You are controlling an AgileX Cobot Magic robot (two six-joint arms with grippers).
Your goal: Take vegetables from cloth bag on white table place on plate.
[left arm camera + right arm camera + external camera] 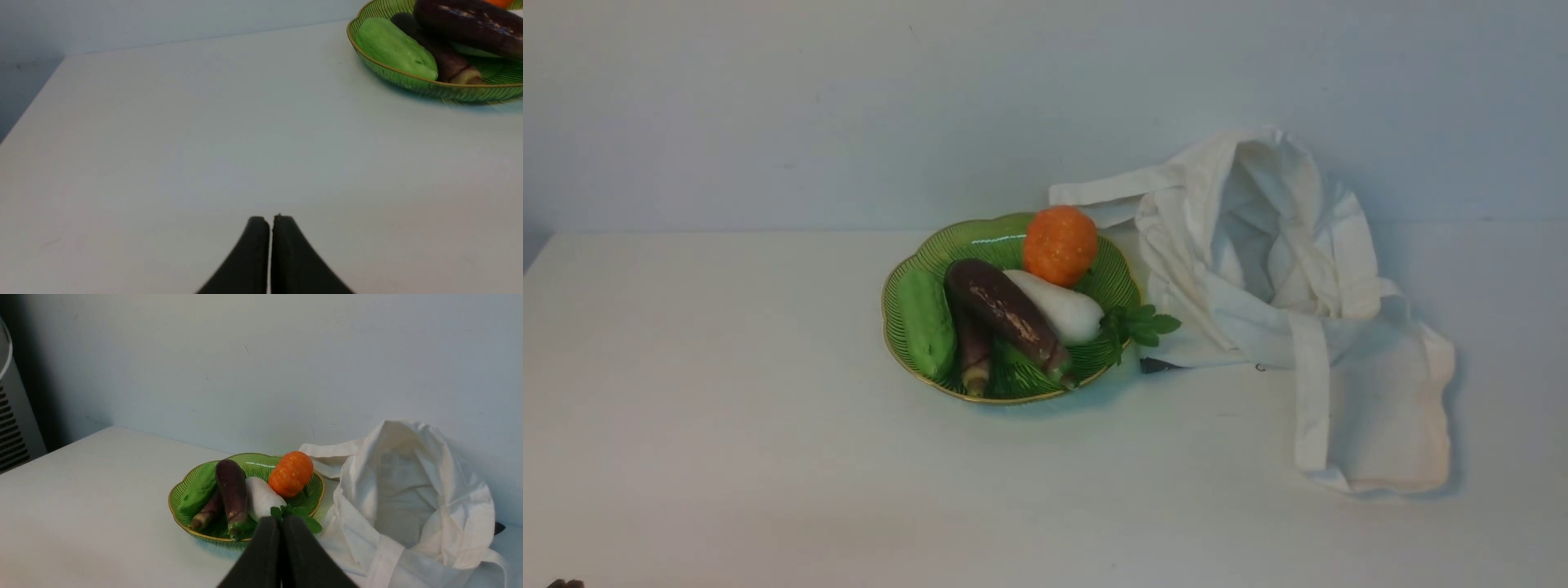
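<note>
Five vegetables crowd the green plate (980, 237) on the white tabletop (727, 392); the thick dark eggplant (1001, 306) lies slantwise on top, touching the white radish (1058, 310). The cloth bag (1339, 269) slumps just beside the plate, mouth gaping. The left gripper (270, 220) and right gripper (280, 520) both have their jaws pressed together, grasping nothing.

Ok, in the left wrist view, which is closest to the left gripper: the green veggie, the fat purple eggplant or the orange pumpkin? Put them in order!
1. Green vegetable, on the plate's side facing the shut left gripper.
2. Thick eggplant, mid-plate, behind it.
3. Orange pumpkin, at the plate's far edge, barely in view.
</note>
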